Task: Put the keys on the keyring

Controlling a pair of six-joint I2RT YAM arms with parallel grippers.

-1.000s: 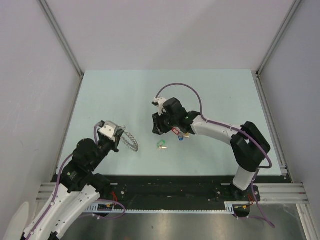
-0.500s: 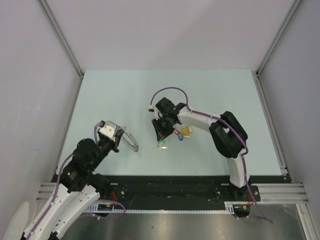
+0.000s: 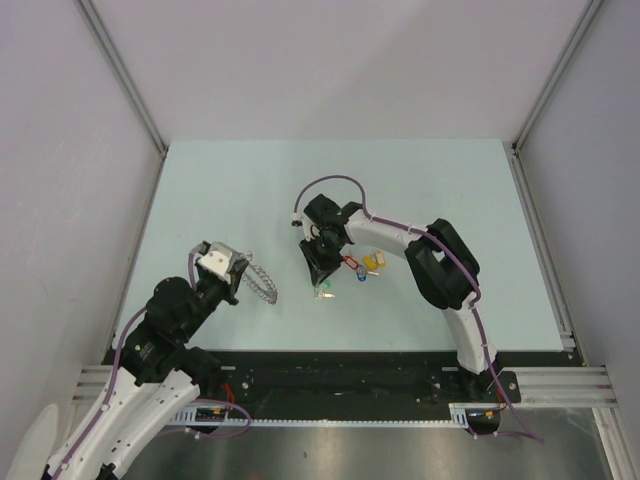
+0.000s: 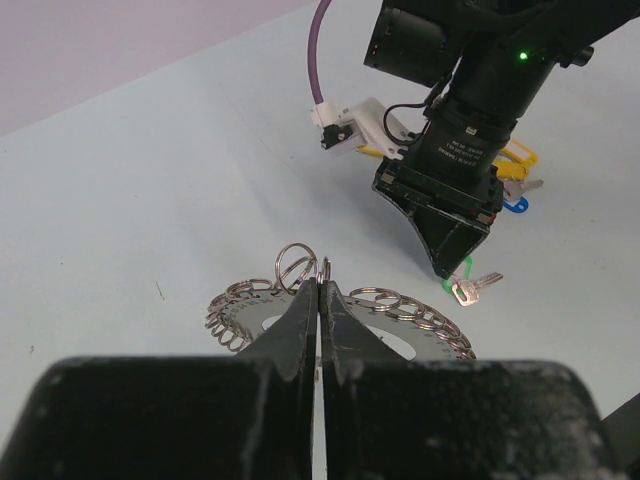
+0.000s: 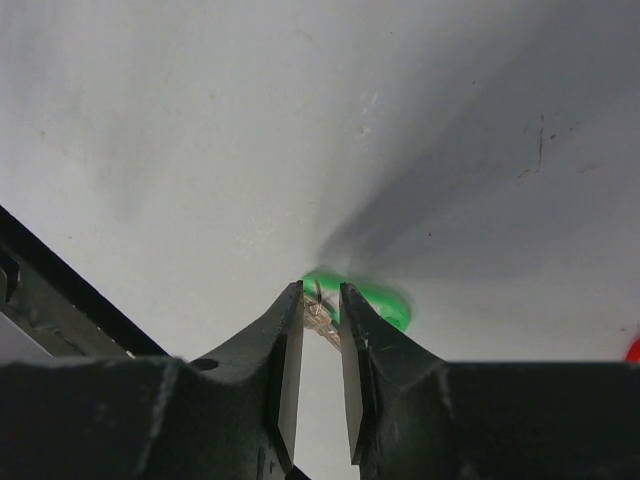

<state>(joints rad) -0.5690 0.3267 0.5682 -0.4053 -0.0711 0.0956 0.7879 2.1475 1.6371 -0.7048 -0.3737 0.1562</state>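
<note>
Newly arrived right gripper straddles the green key, jaws slightly apart (not pinching yet); left gripper clamps the keyring.

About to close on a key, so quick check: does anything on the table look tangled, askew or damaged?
Nothing stands out. The left end effector pinches the keyring, intact; the right end effector brackets the green-tagged key lying flat; the other keys sit clustered beside it.
</note>
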